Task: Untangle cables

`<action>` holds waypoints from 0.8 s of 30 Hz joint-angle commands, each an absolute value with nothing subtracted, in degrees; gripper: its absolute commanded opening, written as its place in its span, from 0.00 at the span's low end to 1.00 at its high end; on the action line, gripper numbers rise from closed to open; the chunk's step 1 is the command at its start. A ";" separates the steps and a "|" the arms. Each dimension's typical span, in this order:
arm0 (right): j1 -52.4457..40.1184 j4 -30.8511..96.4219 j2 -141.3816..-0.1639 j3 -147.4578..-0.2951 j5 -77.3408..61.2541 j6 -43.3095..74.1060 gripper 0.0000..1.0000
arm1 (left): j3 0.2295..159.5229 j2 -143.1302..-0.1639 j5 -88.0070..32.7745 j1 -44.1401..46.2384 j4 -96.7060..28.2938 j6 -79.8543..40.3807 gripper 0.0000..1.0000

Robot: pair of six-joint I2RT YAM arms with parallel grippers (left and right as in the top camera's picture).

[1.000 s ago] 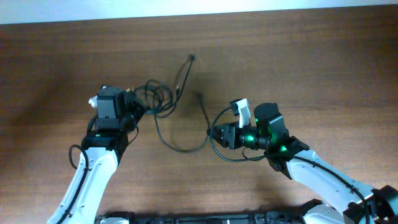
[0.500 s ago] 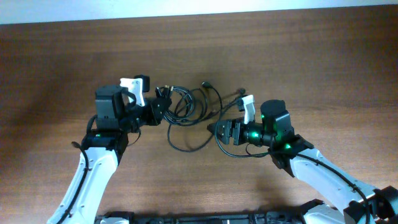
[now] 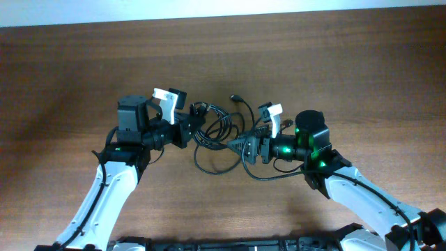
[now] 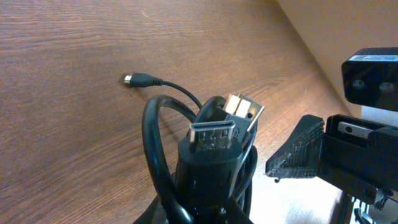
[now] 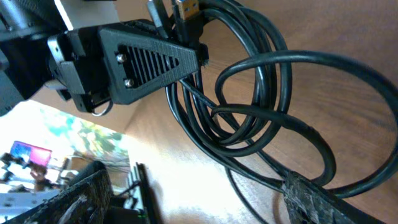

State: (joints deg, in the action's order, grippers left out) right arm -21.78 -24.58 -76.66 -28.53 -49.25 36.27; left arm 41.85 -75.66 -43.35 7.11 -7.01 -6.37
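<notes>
Overhead, my left hand (image 3: 187,130) is clamped on the cables (image 3: 217,125), which are bunched mid-counter (image 3: 313,63); my right hand (image 3: 240,148) sits just beside them. Left wrist alone shows two USB plugs (image 4: 239,111) sticking up from that grip. Right wrist alone shows my right fingers (image 5: 81,193) spread wide, holding nothing.

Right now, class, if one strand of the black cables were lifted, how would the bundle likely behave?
Probably floppy: the cables lie in slack, curved loops. Likely light: the left gripper holds the bunched ends off the table. The loops interlace, so one lifted strand would probably drag others along.
</notes>
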 commanded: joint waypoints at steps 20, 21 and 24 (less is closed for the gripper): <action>-21.78 -24.88 -76.12 -28.42 -27.94 75.53 0.54 | 42.26 -75.85 -52.45 13.37 -2.76 -6.81 0.00; -21.78 -24.86 -76.14 -28.42 -27.94 75.53 0.54 | 42.26 -75.85 -53.23 13.37 -2.09 -6.81 0.00; -21.78 -24.91 -76.23 -28.42 -27.99 75.55 0.54 | 42.26 -75.85 -53.41 13.43 -2.09 -6.81 0.00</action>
State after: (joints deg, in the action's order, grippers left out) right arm -21.78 -24.62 -76.66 -28.51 -29.78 74.67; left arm 41.85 -75.66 -48.29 13.08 -2.33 -6.48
